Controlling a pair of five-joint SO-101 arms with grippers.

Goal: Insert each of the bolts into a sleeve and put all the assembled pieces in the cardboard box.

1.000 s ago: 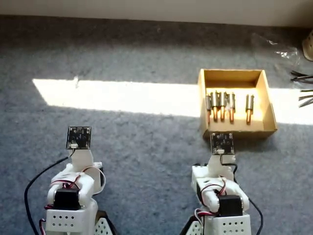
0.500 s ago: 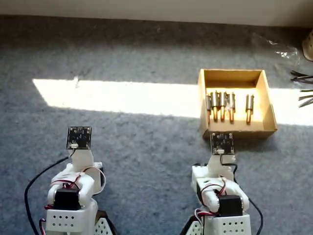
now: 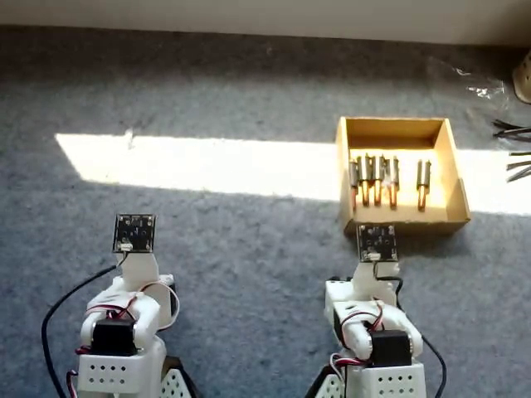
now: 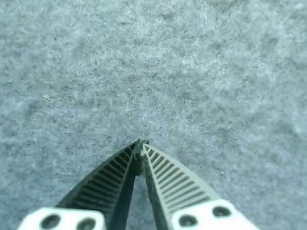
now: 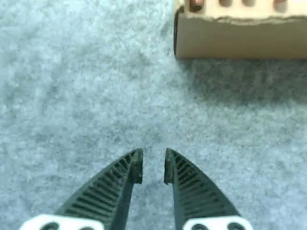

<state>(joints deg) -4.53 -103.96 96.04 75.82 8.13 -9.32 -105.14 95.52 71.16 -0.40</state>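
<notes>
From my station the job looks as good as finished. The cardboard box [image 3: 402,137] sits at about 1 o'clock on the grey table [image 3: 249,274], straight ahead at 12 o'clock from the right arm [image 3: 373,327]. Five assembled pieces lie on its floor, side by side and lengthwise. Four are bunched together [image 3: 378,178] toward the box's 9 o'clock side. A fifth [image 3: 423,184] lies apart from them toward 3 o'clock. Each one reads to me as a grey sleeve with a coppery bolt end poking out, though I can't check from here how deep any bolt is seated.

The left hand [image 4: 142,143] is closed, tips touching, with nothing between them, over bare table at about 7 o'clock. The right hand [image 5: 153,165] is parted by a narrow gap and carries nothing. It is poised over the table just short of the box's near wall [image 5: 240,38], and a few piece ends [image 5: 195,5] show over that wall's rim.

Both arms, the left one [image 3: 124,327] included, are folded back near their bases. By my reading, all that is left is to confirm the count.
</notes>
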